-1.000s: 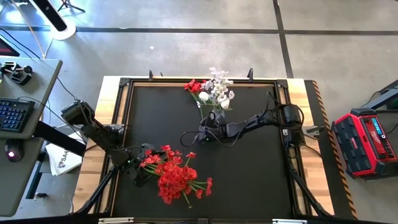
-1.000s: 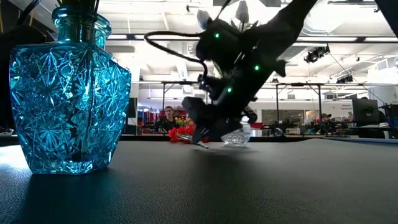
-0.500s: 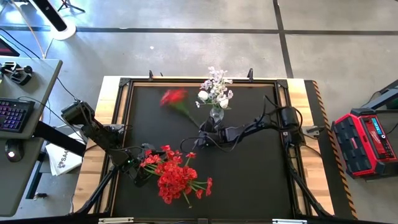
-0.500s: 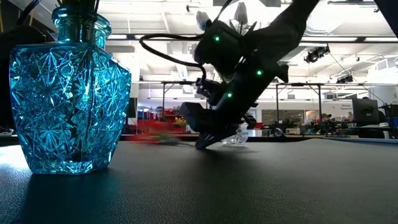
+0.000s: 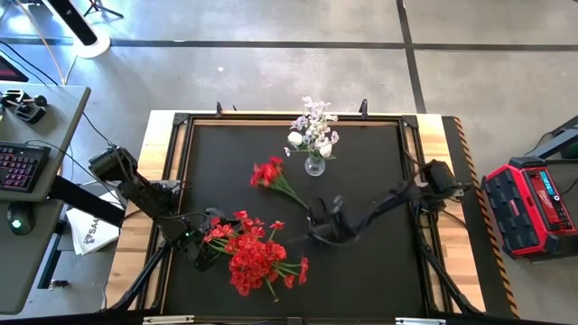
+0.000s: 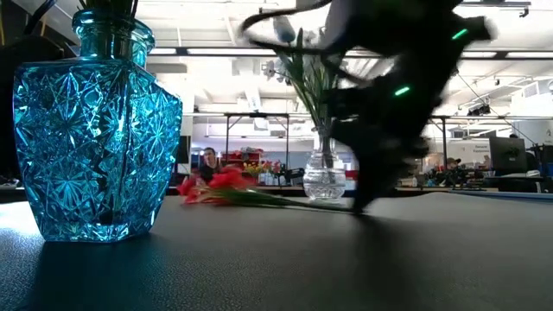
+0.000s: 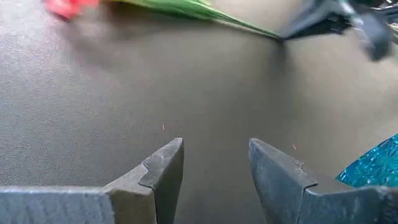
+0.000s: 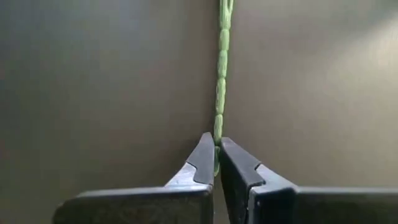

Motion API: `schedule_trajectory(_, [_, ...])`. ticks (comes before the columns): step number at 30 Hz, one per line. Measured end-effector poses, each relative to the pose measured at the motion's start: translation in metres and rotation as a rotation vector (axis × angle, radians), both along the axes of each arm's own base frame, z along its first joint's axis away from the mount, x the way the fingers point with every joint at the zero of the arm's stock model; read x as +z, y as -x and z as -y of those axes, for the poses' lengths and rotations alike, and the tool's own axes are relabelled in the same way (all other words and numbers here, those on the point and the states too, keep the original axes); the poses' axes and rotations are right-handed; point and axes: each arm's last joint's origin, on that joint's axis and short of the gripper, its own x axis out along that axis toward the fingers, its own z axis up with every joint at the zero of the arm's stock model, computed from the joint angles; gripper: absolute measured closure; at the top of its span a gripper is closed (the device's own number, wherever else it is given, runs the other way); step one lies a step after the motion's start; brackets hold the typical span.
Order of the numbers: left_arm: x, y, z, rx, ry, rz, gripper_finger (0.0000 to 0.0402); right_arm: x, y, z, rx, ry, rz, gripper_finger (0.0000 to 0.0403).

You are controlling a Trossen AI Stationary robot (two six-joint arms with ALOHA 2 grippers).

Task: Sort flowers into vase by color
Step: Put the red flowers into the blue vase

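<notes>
A red-bloomed sprig (image 5: pixel 267 173) lies on the black table, its thin green stem running toward my right gripper (image 5: pixel 316 219), which is shut on it near the table's middle. The sprig also shows in the low view (image 6: pixel 216 183). A clear vase (image 5: pixel 314 165) at the far middle holds white blooms (image 5: pixel 312 131). A blue cut-glass vase (image 6: pixel 95 130) holding several red sprigs (image 5: pixel 256 257) stands near the front left. My left gripper (image 7: pixel 214 168) is open and empty beside the blue vase. My right gripper pinches the green stem's free end (image 8: pixel 217 138) between its two fingertips. The fingers come low from the table's right and lie along the stem, which runs straight on ahead of them. The bloom end (image 6: pixel 212 183) lies on the table.
The table has a raised black frame (image 5: pixel 185 181) and wooden side rails. A red case (image 5: pixel 533 208) stands on the floor at the right. A desk with a keyboard (image 5: pixel 23 167) stands at the left. The red sprig lies between the two vases.
My right gripper has gone from beside the clear vase toward the table's near edge and a little right, drawing the red sprig with it. The bloom has swung from beside the white blooms toward the left and come nearer along the table.
</notes>
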Motion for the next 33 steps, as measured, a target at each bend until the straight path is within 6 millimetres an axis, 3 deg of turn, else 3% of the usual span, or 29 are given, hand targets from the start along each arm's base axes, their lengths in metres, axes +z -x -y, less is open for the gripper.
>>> schedule_trajectory(5, [0.000, 0.000, 0.000, 0.000, 0.000, 0.000, 0.0234, 0.006, 0.029, -0.038, 0.025, -0.005, -0.061, 0.0397])
schedule_trajectory(10, [0.000, 0.000, 0.000, 0.000, 0.003, 0.003, 0.0234, 0.017, 0.039, -0.047, 0.073, -0.030, -0.071, 0.0338])
schedule_trajectory(17, [0.000, 0.000, 0.000, 0.001, 0.005, 0.004, 0.0234, 0.024, 0.002, -0.024, 0.166, -0.029, 0.112, 0.0209])
schedule_trajectory(21, [0.000, -0.001, 0.001, 0.001, 0.010, 0.009, 0.0234, 0.020, -0.021, 0.003, 0.148, 0.044, 0.203, 0.0173])
schedule_trajectory(24, [0.001, -0.001, 0.001, 0.000, 0.016, 0.014, 0.0234, 0.011, -0.029, 0.023, 0.094, 0.079, 0.191, 0.0178])
schedule_trajectory(27, [0.001, -0.001, 0.001, 0.000, 0.016, 0.015, 0.0234, 0.004, -0.032, 0.035, 0.066, 0.094, 0.163, 0.0208])
schedule_trajectory(33, [0.001, -0.001, 0.002, -0.006, -0.002, 0.019, 0.0234, 0.000, -0.031, 0.036, 0.079, 0.089, 0.133, 0.0321])
